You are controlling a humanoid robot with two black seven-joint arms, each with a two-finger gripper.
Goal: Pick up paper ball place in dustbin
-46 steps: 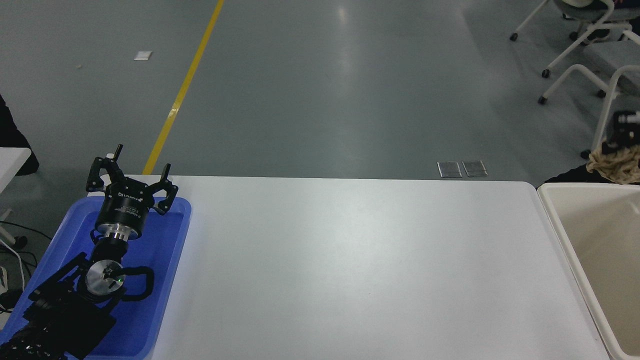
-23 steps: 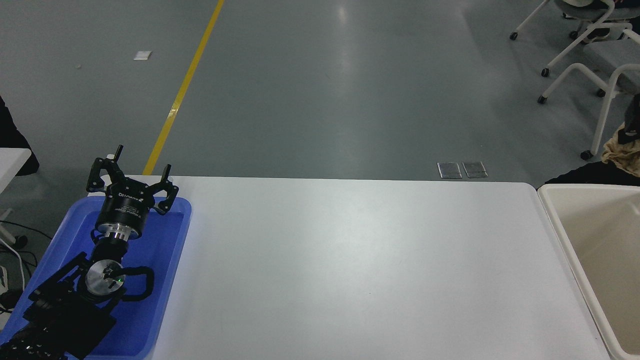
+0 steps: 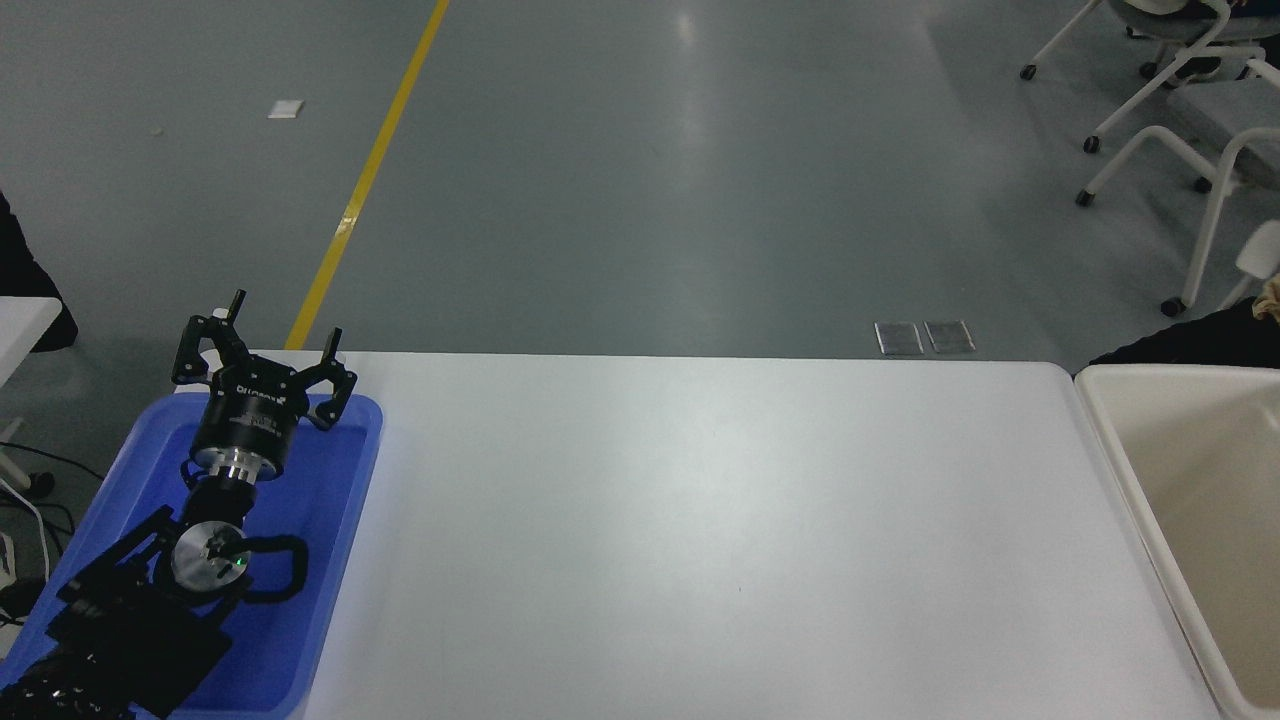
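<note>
The cream-white dustbin stands at the table's right end, cut off by the picture's edge; the part of its inside that shows holds nothing. A thin tan sliver at the right edge, above and behind the bin's far rim, looks like the edge of the paper ball; the rest is out of view. My right gripper is out of view. My left gripper is parked at the lower left over the blue tray, fingers spread and empty.
The white table spans the middle. White chair legs stand on the grey floor at the upper right. A dark shape lies just behind the dustbin's far rim. A yellow floor line runs at the upper left.
The right gripper with the paper ball has moved to the right, out of the picture; only a tan sliver remains at the edge. The left arm has not moved.
</note>
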